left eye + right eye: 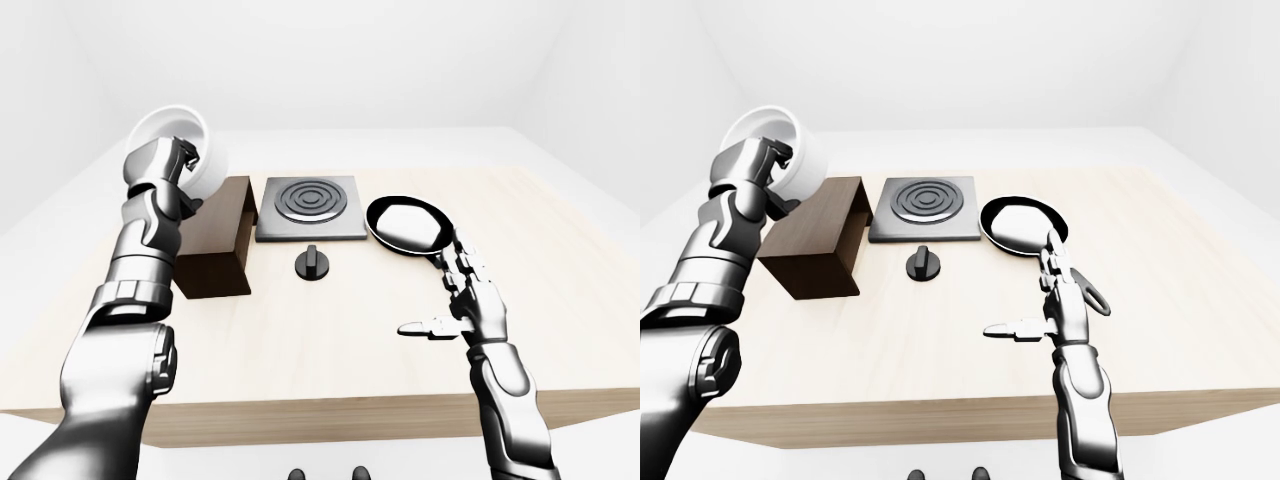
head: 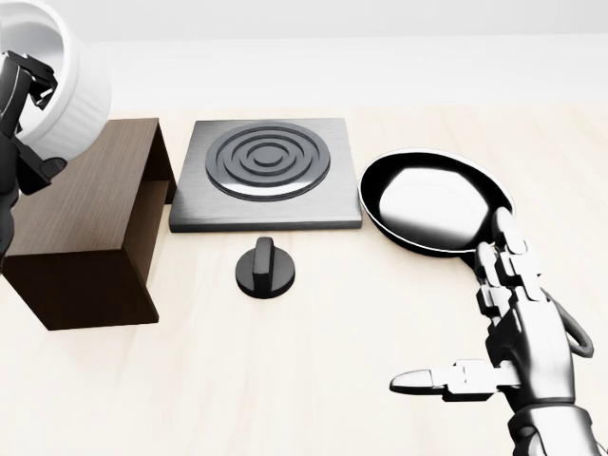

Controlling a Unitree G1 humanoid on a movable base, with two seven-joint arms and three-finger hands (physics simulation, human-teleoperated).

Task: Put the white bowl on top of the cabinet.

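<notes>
The white bowl [image 2: 65,90] hangs tilted at the top left of the head view, over the far left end of the dark brown cabinet [image 2: 90,214]. My left hand [image 1: 758,162] is shut on the bowl's rim, and the fingers hide part of the rim. The right-eye view shows the bowl a little above the cabinet top, apart from it. My right hand [image 2: 472,328] hovers open over the table at the lower right, thumb pointing left, holding nothing.
A square grey hob [image 2: 266,173] with dark rings lies right of the cabinet. A black knob [image 2: 265,269] sits below it. A black frying pan [image 2: 429,201] lies just above my right hand. The light wooden table [image 2: 313,380] ends near the bottom of the eye views.
</notes>
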